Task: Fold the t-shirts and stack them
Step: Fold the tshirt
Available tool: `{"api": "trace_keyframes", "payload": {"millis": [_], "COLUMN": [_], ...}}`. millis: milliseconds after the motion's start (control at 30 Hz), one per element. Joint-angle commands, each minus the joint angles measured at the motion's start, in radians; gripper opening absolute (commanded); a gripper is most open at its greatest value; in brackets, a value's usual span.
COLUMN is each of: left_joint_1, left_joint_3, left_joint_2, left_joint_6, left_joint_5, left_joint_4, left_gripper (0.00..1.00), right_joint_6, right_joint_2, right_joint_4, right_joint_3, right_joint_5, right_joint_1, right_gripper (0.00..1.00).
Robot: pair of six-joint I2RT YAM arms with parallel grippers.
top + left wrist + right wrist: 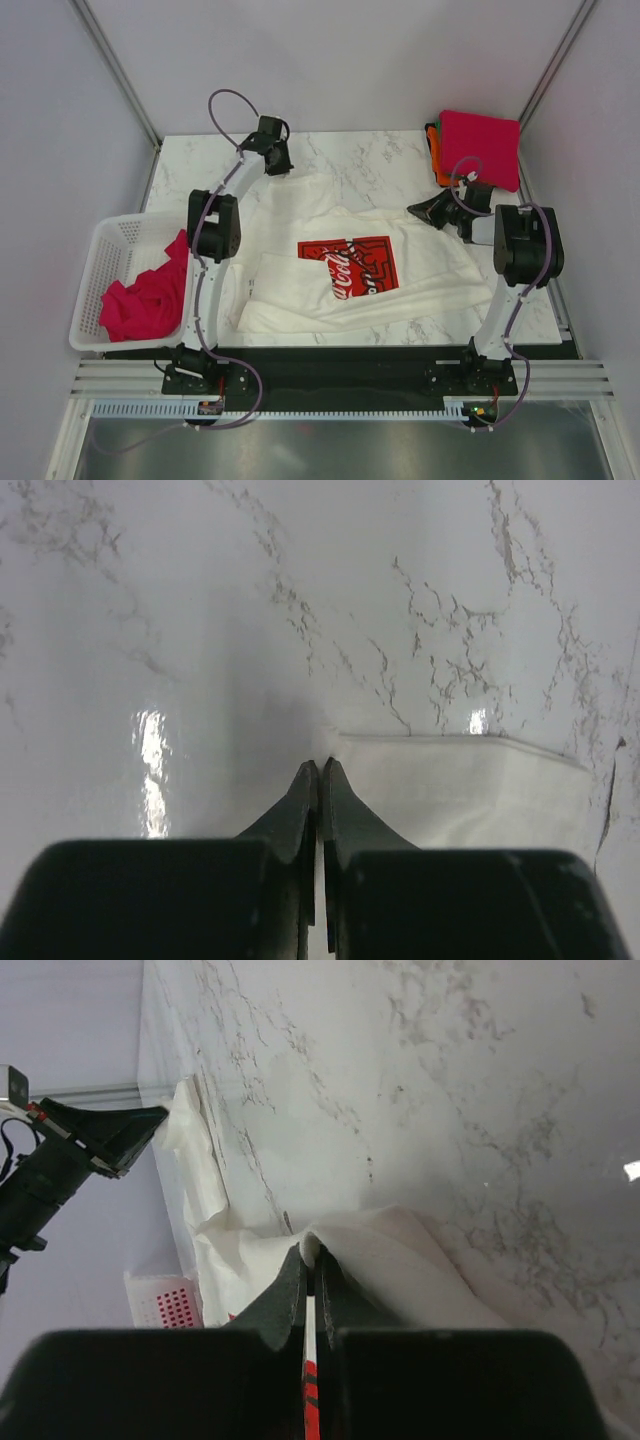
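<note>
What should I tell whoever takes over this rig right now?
Left end effector: shut, apparently pinching the white t-shirt at its far left corner.
Right end effector: shut on its far right edge.
Done: folded stack, magenta on top, in the far right corner.
To do: fold the white t-shirt, lying print-up mid-table; a magenta t-shirt waits in the basket.

We count one white printed t-shirt (352, 262), one folded stack (480, 148) showing three colours, one pink heap (140, 305), one basket (105, 262), two arms (213, 225).
</note>
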Motion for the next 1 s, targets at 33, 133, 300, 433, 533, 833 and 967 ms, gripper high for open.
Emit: {"api": "trace_keyframes", "payload": {"millis": [33, 133, 300, 433, 533, 833, 967], "left_joint_1": [-0.005, -0.005, -0.005, -0.006, -0.006, -0.006, -0.008], "left_joint_3": [-0.132, -0.243, -0.431, -0.567, -0.688, -1.064, -1.201], "left_joint_2": [-0.271, -0.378, -0.567, -0.677, -0.792, -1.159, -1.280], "left_joint_6": [0.015, 0.000, -0.032, -0.046, -0.060, -0.123, -0.147], "left_joint_5": [-0.042, -0.053, -0.050, -0.041, -0.044, -0.038, -0.021], "left_joint_4": [0.008, 0.010, 0.023, 0.034, 0.042, 0.066, 0.068], "left_gripper": [0.02, 0.02, 0.02, 0.02, 0.02, 0.02, 0.02], "right_joint_6": [-0.169, -0.255, -0.324, -0.362, -0.390, -0.395, -0.389], "right_joint_2": [-0.153, -0.215, -0.326, -0.381, -0.424, -0.487, -0.490], "right_joint_4": [-0.316, -0.493, -0.677, -0.746, -0.791, -0.828, -0.854], "right_joint_3": [0.115, 0.168, 0.168, 0.141, 0.107, 0.043, 0.032], "right_joint_5": [0.018, 0.056, 0.125, 0.158, 0.172, 0.129, 0.170], "right_joint_1": [0.000, 0.000, 0.000, 0.000, -0.005, -0.115, -0.120], "right_gripper": [0.00, 0.00, 0.00, 0.00, 0.00, 0.00, 0.00]}}
